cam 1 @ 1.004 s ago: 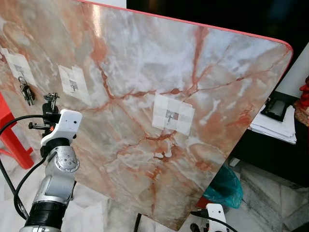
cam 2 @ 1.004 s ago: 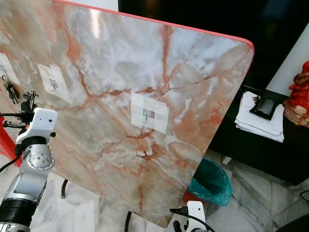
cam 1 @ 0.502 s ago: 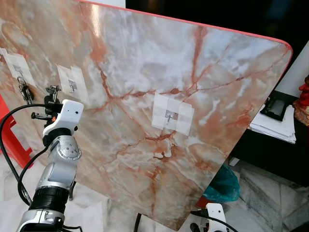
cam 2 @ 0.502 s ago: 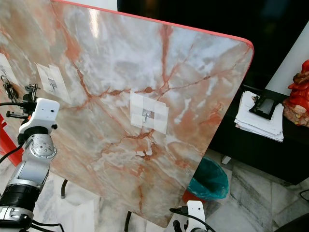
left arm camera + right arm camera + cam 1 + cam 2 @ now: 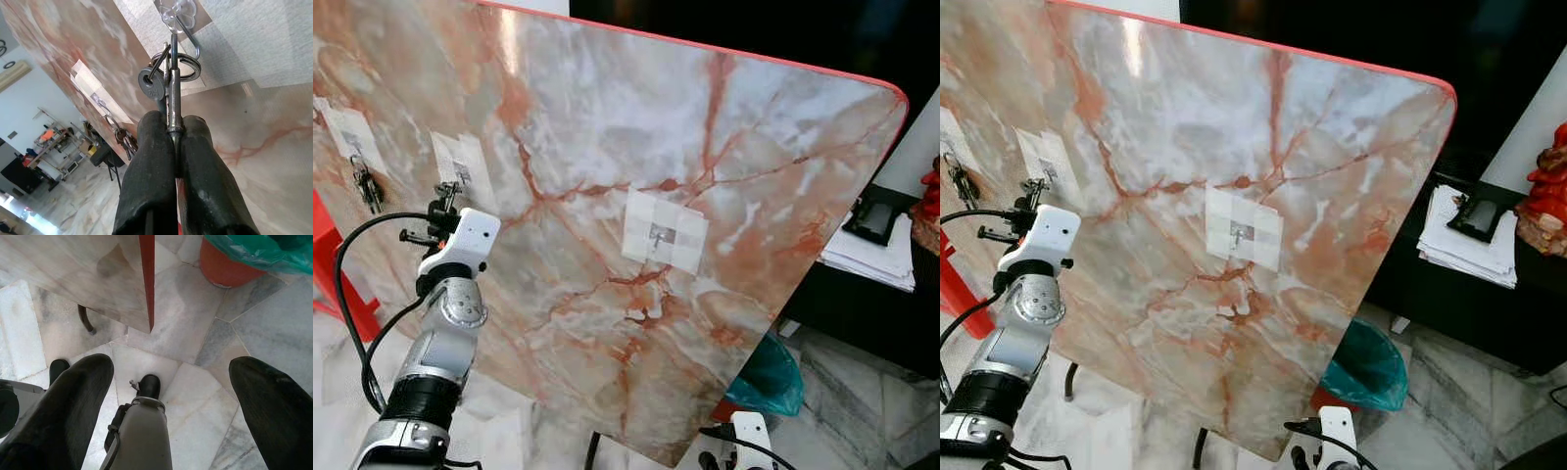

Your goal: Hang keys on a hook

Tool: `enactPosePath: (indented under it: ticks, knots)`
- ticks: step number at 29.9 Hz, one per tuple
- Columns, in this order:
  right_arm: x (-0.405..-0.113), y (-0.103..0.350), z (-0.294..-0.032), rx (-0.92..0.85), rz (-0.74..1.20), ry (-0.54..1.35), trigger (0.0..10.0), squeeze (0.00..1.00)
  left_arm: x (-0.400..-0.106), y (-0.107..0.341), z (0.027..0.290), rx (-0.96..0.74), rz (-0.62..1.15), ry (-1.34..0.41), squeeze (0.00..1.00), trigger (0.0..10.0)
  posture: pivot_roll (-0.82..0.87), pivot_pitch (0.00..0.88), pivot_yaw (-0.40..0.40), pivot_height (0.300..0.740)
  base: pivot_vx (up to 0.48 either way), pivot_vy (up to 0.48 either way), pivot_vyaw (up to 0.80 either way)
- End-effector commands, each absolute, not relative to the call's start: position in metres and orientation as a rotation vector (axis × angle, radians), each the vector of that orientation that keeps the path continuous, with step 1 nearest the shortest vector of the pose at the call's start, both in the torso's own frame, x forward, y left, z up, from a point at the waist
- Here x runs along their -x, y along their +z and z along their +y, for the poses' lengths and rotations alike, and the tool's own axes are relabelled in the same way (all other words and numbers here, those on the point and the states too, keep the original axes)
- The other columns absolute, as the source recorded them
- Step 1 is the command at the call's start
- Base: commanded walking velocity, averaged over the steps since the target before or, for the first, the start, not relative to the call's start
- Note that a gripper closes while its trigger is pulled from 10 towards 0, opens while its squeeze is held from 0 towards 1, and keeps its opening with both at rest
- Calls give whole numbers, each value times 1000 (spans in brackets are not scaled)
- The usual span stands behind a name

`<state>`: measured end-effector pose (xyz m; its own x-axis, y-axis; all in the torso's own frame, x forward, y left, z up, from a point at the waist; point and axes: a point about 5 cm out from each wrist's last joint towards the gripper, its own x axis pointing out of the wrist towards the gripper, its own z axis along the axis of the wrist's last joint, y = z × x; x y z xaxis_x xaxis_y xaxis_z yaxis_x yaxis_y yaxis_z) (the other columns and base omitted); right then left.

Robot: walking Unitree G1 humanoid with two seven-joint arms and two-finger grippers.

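Note:
A tilted marble board carries three taped hooks. My left gripper is shut on a bunch of keys, raised right below the middle hook. In the left wrist view the key ring sits at the clear hook, its wire prong beside the ring. Another bunch of keys hangs on the far-left hook. The right-hand hook is bare. My right gripper hangs open low over the floor.
A green-lined bin stands on the marble floor behind the board's lower corner. A dark table at the right holds stacked papers and a black device. A red chair leg is at the left.
My left gripper has carried the keys to the right, from between the two left hooks to just under the middle hook. The right arm has not moved.

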<state>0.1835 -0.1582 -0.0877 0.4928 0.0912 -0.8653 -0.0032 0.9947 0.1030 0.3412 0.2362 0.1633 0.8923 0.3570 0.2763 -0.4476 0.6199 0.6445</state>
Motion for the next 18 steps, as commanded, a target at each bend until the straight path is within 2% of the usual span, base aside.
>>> enactPosePath:
  ticks: [1, 18]
  knots:
    - [-183, -88, -160, -92, 1057, 51, 10000, 0, -345, 171, 229, -769, -170, 453, 0, 10000, 153, 4, -119, 740, 0, 0, 0]
    - [-183, -88, -160, -91, 1057, 55, 10000, 0, -334, 151, 221, -785, -132, 395, 0, 10000, 152, 4, -117, 740, 0, 0, 0]
